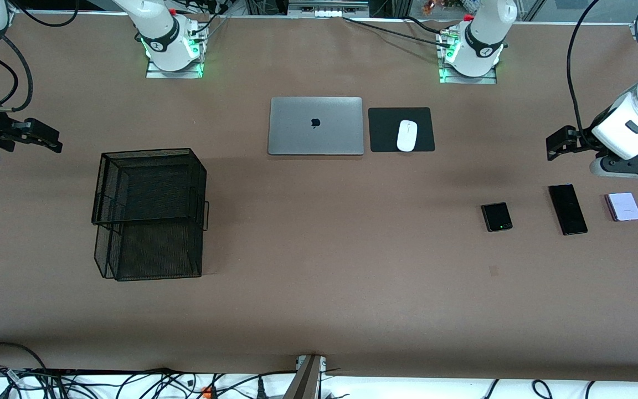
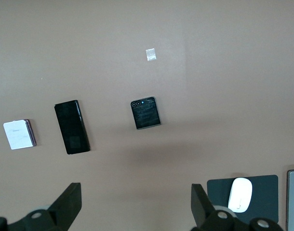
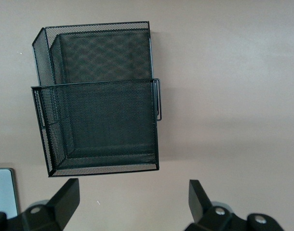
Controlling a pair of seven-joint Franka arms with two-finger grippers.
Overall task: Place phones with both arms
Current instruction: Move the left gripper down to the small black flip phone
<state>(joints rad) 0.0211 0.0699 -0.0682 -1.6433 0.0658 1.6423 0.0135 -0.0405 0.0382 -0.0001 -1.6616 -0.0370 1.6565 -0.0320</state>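
Three phones lie in a row at the left arm's end of the table. They are a small squarish black one with a green dot [image 1: 497, 216] [image 2: 145, 113], a long slim black slab [image 1: 567, 209] [image 2: 72, 126] and a small pale lavender one [image 1: 623, 206] [image 2: 19, 134]. My left gripper [image 1: 558, 144] [image 2: 136, 192] hangs open over bare table near them, touching none. My right gripper [image 1: 42, 136] [image 3: 132, 190] hangs open over bare table at the right arm's end, apart from a black wire-mesh stacked tray [image 1: 150, 213] [image 3: 101, 96]. Nothing is between either pair of fingers.
A shut grey laptop [image 1: 315, 126] lies mid-table near the bases. Beside it a white mouse [image 1: 407, 135] [image 2: 240, 194] rests on a black pad [image 1: 385, 130]. A small tape patch [image 1: 493, 270] [image 2: 150, 54] sits nearer the front camera than the phones.
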